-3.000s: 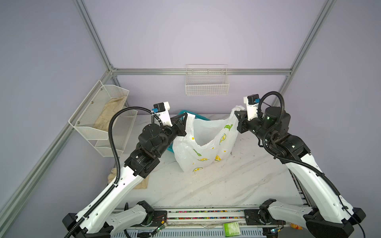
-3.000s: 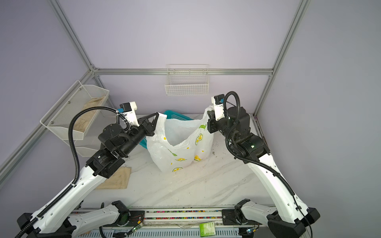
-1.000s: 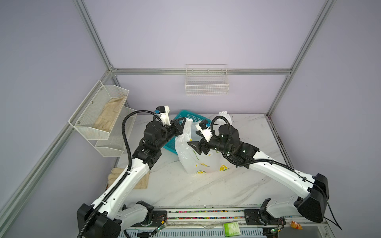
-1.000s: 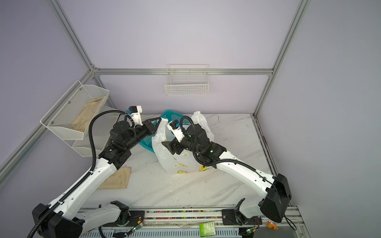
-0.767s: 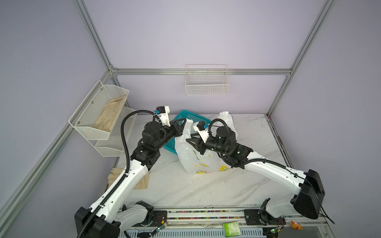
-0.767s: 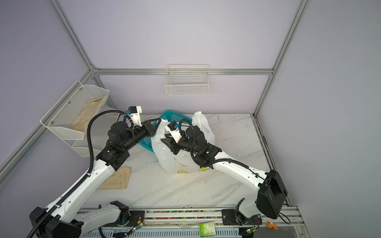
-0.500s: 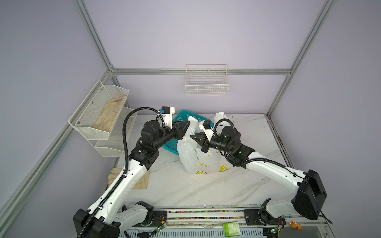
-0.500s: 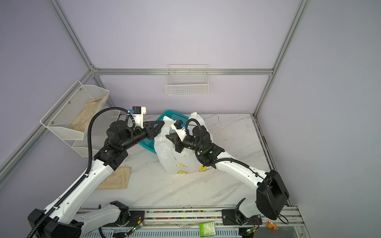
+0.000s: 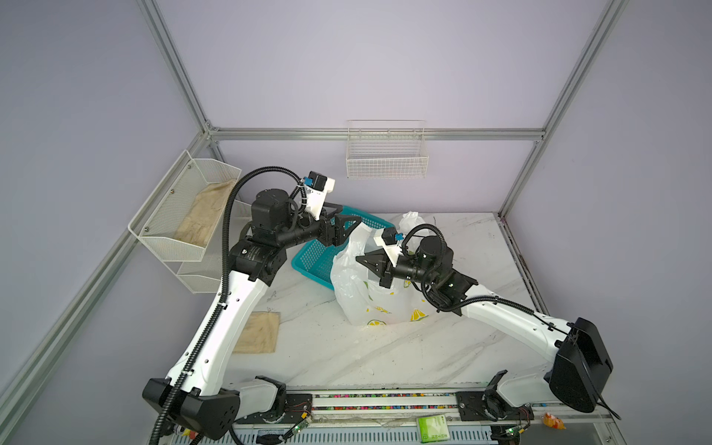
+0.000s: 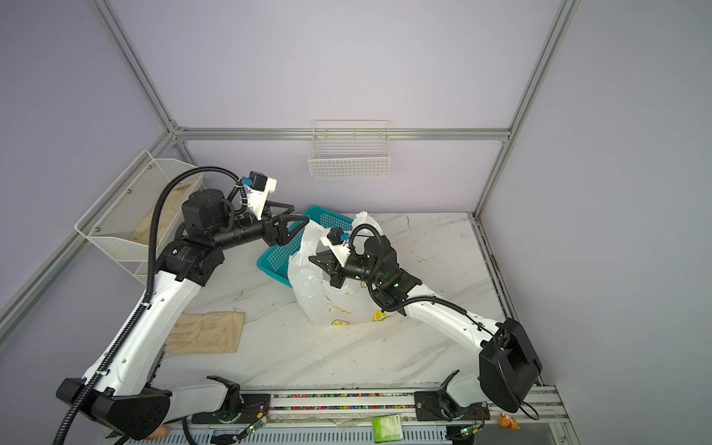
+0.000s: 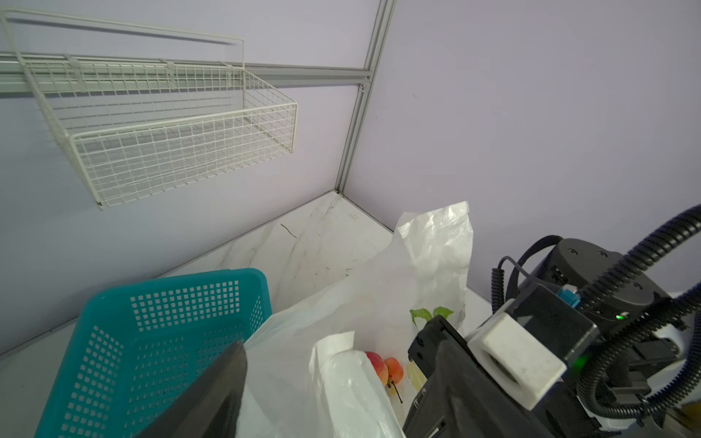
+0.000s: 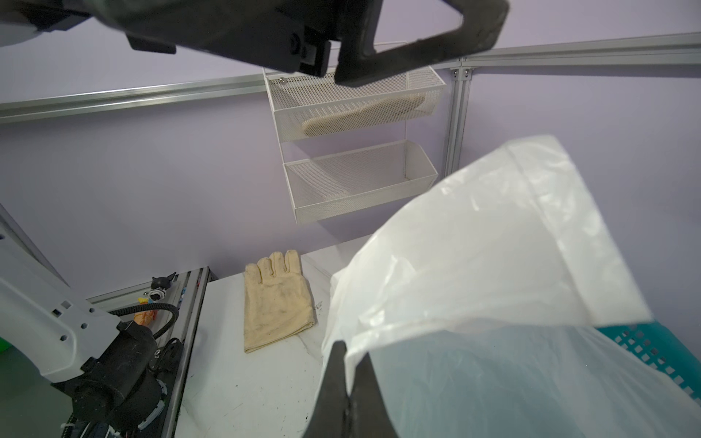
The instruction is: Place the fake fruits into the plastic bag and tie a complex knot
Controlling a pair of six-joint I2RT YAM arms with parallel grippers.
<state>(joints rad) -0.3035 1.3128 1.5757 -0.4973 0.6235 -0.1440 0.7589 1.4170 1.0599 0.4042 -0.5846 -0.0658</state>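
Marble table (image 9: pixel 346 358) bears the plastic bag (image 9: pixel 354 296) with fake fruits (image 11: pixel 381 369) inside; the right gripper (image 12: pixel 346 373) pinches its rim, the left gripper (image 9: pixel 350 214) gapes nearby, so thin film may slip free.

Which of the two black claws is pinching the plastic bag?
The right claw, shut on a fold of the translucent white lemon-printed plastic bag; the left claw stands open, gripping nothing.

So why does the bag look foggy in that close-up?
Right wrist view: the bag lies close to the lens and blurs; the glove beyond is sharp. Left wrist view: the teal basket is crisp. Both top views: even light, faint shadows.
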